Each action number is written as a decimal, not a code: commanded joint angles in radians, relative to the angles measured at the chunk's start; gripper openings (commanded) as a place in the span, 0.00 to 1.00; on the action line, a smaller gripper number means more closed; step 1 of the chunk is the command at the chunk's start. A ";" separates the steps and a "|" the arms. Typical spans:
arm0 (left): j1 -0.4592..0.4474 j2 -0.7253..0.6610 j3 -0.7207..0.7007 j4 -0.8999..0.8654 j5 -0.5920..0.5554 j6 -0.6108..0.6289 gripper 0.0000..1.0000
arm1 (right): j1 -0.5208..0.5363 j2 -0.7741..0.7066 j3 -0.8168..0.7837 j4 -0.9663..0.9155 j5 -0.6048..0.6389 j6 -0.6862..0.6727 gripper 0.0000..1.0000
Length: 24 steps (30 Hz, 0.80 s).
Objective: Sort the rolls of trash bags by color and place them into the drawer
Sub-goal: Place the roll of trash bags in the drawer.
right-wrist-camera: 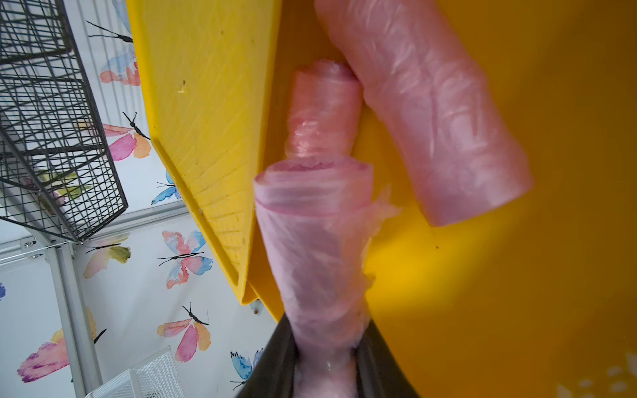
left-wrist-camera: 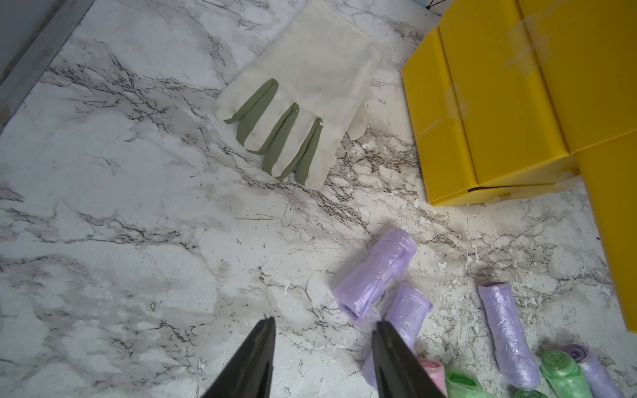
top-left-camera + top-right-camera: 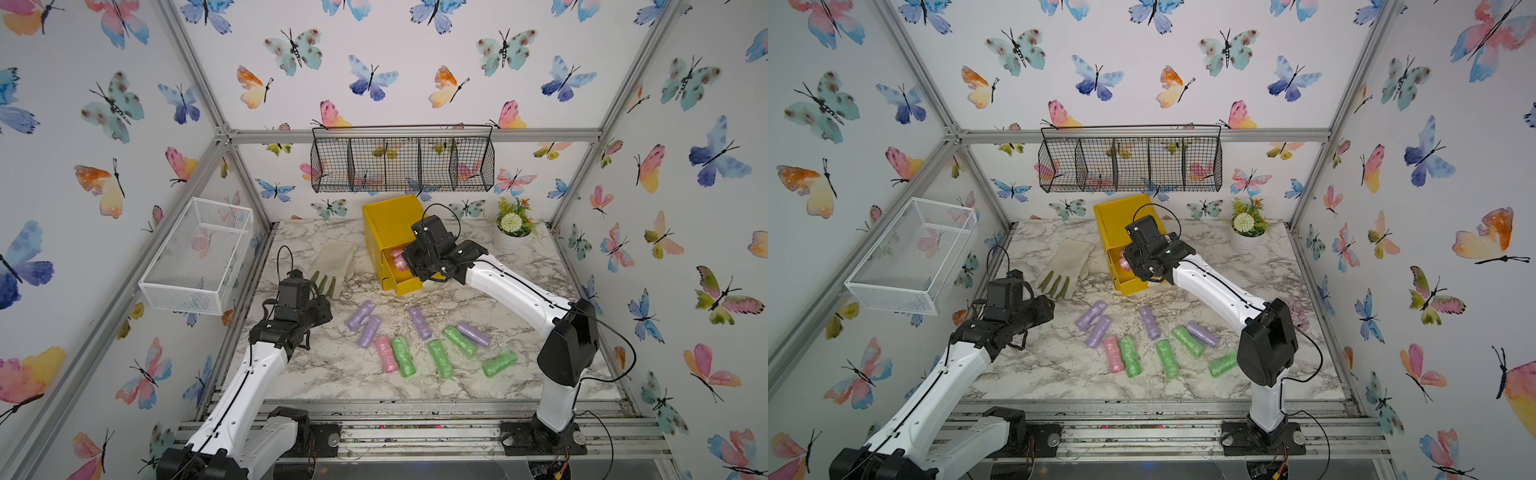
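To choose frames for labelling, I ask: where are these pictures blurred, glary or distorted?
In the right wrist view the pink roll held in the right gripper is soft near the lens, and a bright patch glows on the yellow drawer wall. In the left wrist view the glove is sharp; pale streaks cross the drawer. In both top views the frame beams splay.

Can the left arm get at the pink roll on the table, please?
Probably yes: its hand is open and empty, and the pink roll lies uncovered, a green roll close beside it.

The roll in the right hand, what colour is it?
Pale pink; the roll shows best in the right wrist view.
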 commanded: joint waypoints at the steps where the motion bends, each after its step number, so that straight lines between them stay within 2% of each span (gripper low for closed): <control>1: 0.005 -0.011 0.013 -0.007 0.014 0.012 0.50 | 0.009 -0.071 -0.028 0.036 0.012 0.022 0.28; 24: 0.012 -0.009 0.013 -0.008 0.016 0.013 0.50 | 0.009 -0.018 -0.019 0.030 0.023 0.045 0.29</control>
